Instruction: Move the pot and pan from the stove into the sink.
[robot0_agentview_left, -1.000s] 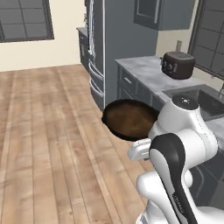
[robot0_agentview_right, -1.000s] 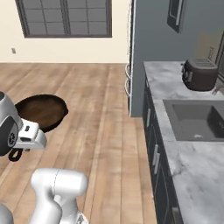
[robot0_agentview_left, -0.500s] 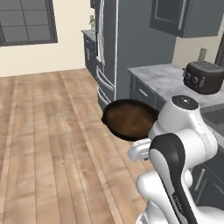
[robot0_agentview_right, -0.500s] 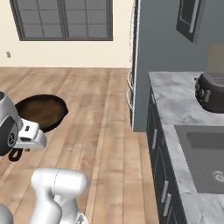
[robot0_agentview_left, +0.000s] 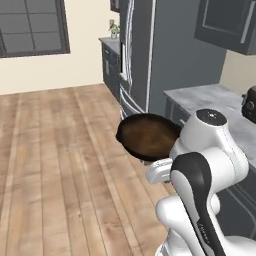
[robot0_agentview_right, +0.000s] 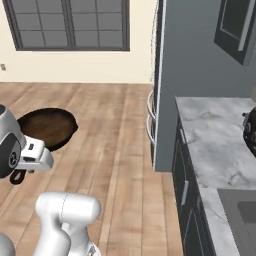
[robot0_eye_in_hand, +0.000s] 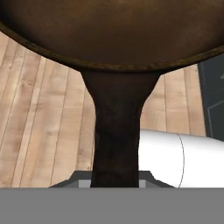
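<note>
Right now the pan (robot0_agentview_left: 150, 136) is up in the air, held out in front of the white arm over the wood floor (robot0_agentview_left: 60, 165). In the left base view it sits level, just past the arm's big white joint, with the tall grey fridge (robot0_agentview_left: 160, 55) behind it and a grey marble table (robot0_agentview_left: 215, 100) off to the right. In the right base view the same pan (robot0_agentview_right: 47, 127) hangs at the left side over the floor, well apart from the grey table (robot0_agentview_right: 215, 135), and a corner of the sink (robot0_agentview_right: 242, 212) peeks in at the bottom right. A dark toaster (robot0_agentview_right: 250, 127) stands at the far right edge of that table. In the hand view the black handle (robot0_eye_in_hand: 117, 131) runs straight down from the brown bowl of the pan to the hand (robot0_eye_in_hand: 116, 181), so the hand is clenched on the pan's handle. I think this is the carrying step: the pan is off the stove and on its way. Next the pan needs to go over to the sink, stay flat so it does not tip, come down inside the basin, and then be let go.
</note>
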